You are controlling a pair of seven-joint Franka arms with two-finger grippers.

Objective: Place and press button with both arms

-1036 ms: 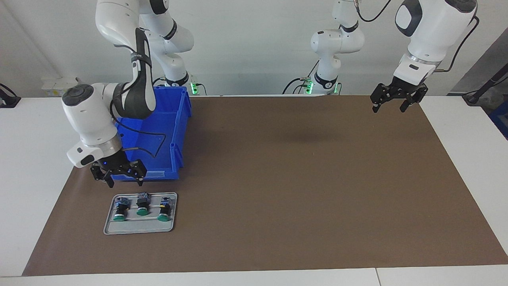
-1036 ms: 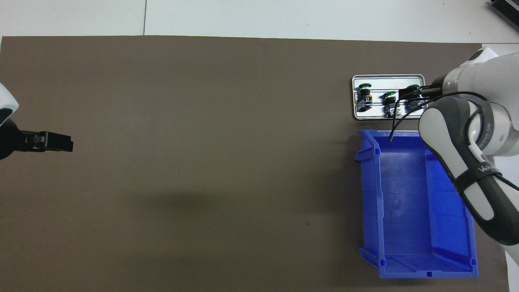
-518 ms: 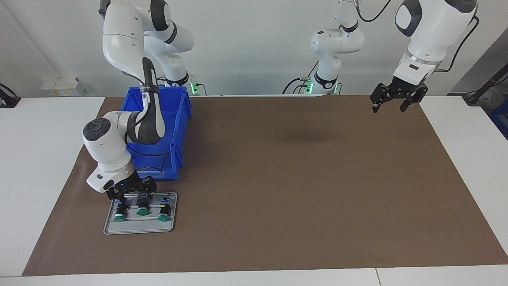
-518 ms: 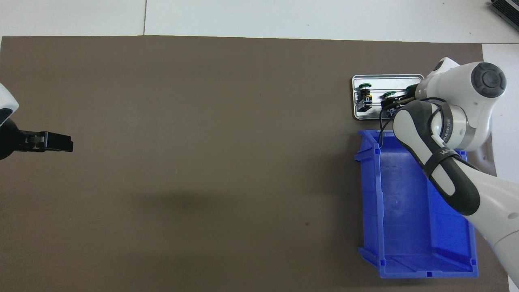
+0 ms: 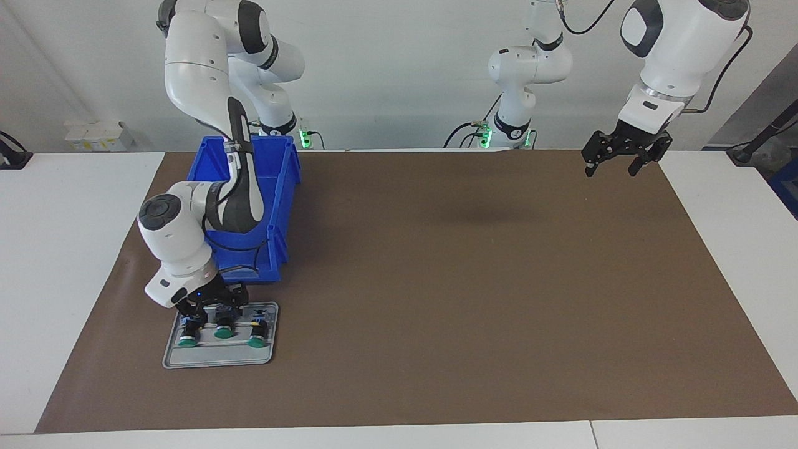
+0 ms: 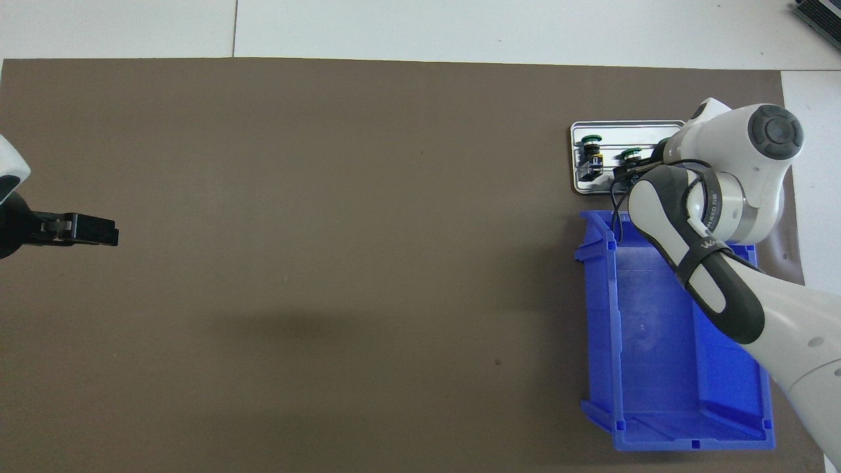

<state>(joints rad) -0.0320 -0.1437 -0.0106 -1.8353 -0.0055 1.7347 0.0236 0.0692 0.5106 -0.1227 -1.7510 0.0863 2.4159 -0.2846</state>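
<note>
3 green-capped buttons [image 5: 223, 324] sit in a row on the small grey tray [image 5: 218, 358], on the brown mat [image 5: 467, 280] at my right arm's end of the counter [image 5: 62, 249], with the blue bin [image 5: 277, 206] right beside it, nearer to me. My right tool [image 5: 209, 313] is down on the tray at the buttons; can't tell if it's pinching 1. My left tool [image 5: 611, 163] waits spread over the mat's other end.
</note>
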